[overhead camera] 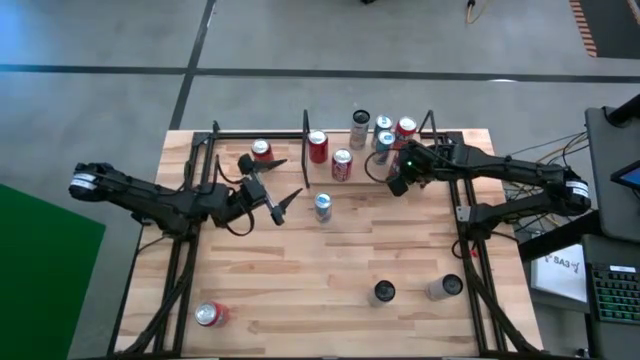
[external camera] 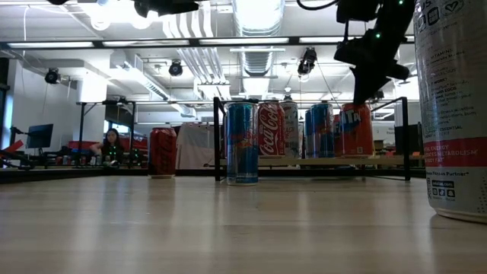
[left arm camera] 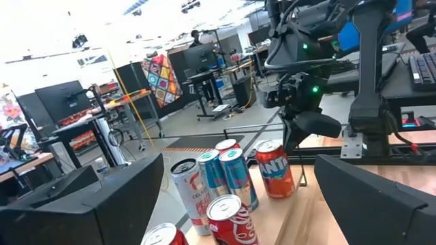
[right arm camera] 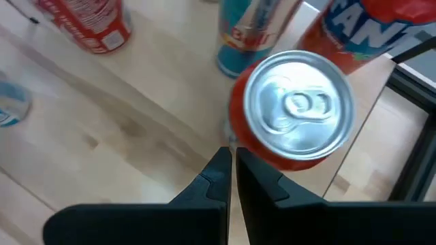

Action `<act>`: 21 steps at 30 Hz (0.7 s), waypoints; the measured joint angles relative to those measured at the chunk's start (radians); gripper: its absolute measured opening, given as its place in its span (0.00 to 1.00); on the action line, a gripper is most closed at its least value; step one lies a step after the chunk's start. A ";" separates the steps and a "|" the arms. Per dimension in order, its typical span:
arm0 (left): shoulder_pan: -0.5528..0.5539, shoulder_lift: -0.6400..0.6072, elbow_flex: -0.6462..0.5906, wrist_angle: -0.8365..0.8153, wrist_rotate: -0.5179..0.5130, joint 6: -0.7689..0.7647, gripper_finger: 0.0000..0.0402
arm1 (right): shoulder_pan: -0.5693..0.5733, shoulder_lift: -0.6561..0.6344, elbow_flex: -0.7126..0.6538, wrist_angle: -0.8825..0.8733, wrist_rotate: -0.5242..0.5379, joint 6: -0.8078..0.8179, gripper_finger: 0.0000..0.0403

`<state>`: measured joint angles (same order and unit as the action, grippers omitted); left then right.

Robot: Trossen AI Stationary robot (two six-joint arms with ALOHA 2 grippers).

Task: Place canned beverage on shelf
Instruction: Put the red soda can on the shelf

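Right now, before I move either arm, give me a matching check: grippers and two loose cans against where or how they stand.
Things:
1. left gripper
2. right gripper
3. blue can
4. red can

States:
A. shut, at the shelf
B. upright on the table, just off the shelf
C. open, left of the shelf
D. near the table's front-left corner

Pairs: 1-C, 2-A, 3-B, 4-D

We saw two dark, slim jointed arms with pale grey caps at their bases, black cables looped beside them, a green light glowing on the right wrist, and black wedge-shaped fingers [right arm camera: 211, 180].
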<state>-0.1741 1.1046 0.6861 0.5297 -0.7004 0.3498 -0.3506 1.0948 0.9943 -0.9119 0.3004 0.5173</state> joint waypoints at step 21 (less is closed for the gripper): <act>0.001 0.001 0.000 -0.001 -0.001 0.006 0.91 | -0.062 -0.019 0.012 -0.088 0.067 -0.012 0.03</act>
<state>-0.1730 1.1053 0.6861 0.5291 -0.7013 0.3561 -0.4129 1.0758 1.0066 -1.0001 0.3675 0.5055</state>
